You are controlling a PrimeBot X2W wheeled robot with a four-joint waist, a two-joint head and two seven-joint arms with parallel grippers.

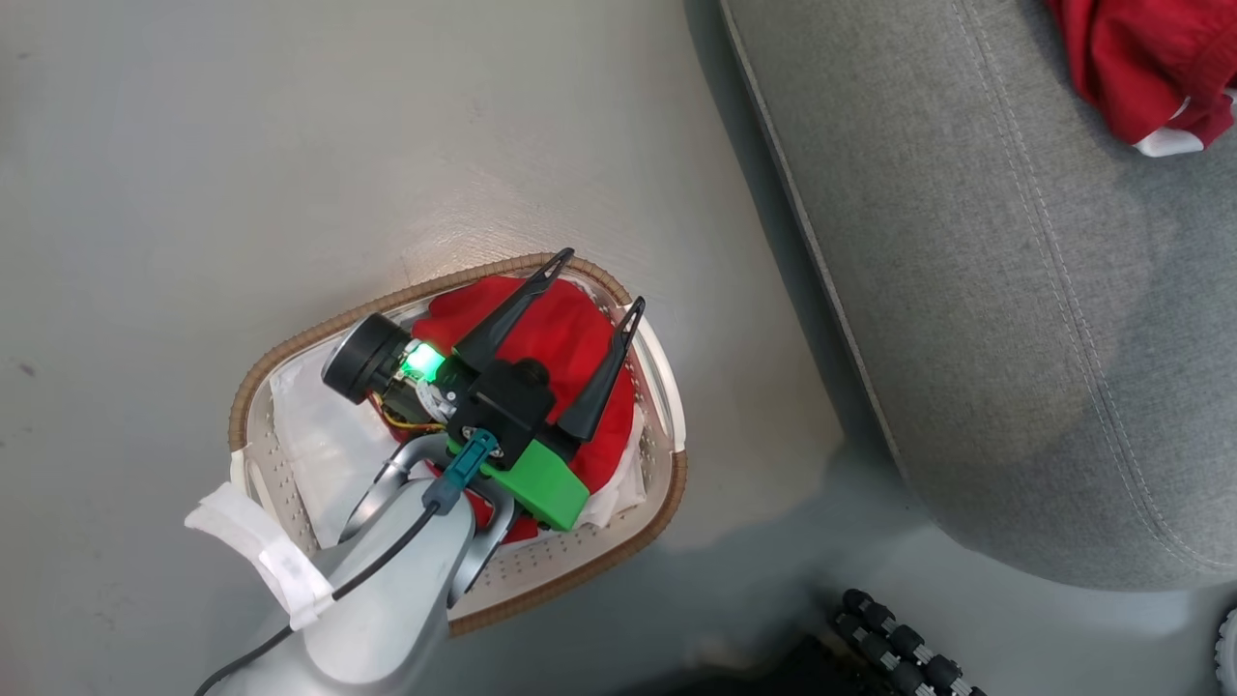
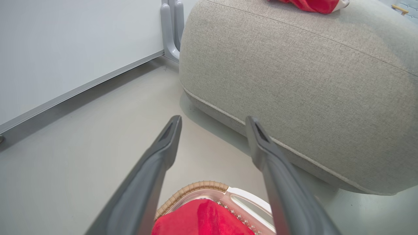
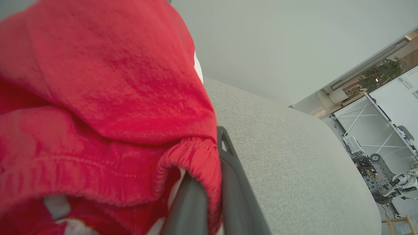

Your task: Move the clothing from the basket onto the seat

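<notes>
The basket (image 1: 667, 387), white with a brown woven rim, stands on the floor left of the seat (image 1: 1015, 319). Red clothing (image 1: 541, 329) lies bunched inside it. My left gripper (image 1: 599, 280) hovers over the basket's far end, open, with nothing between its fingers; in the left wrist view this gripper (image 2: 214, 120) points past the basket rim (image 2: 196, 187) and the clothing (image 2: 202, 218) toward the seat (image 2: 294, 81). My right gripper (image 3: 212, 150) is shut on a red garment (image 3: 98, 98) that drapes over its fingers over the seat (image 3: 277, 163). That garment (image 1: 1150, 68) rests at the seat's top right.
A thin white liner sheet (image 1: 319, 435) lines the basket's left half. A black ribbed object (image 1: 899, 638) lies on the floor near the seat's front corner. A pale wall with a baseboard (image 2: 81, 88) and a grey bracket (image 2: 169, 29) stand beyond the floor.
</notes>
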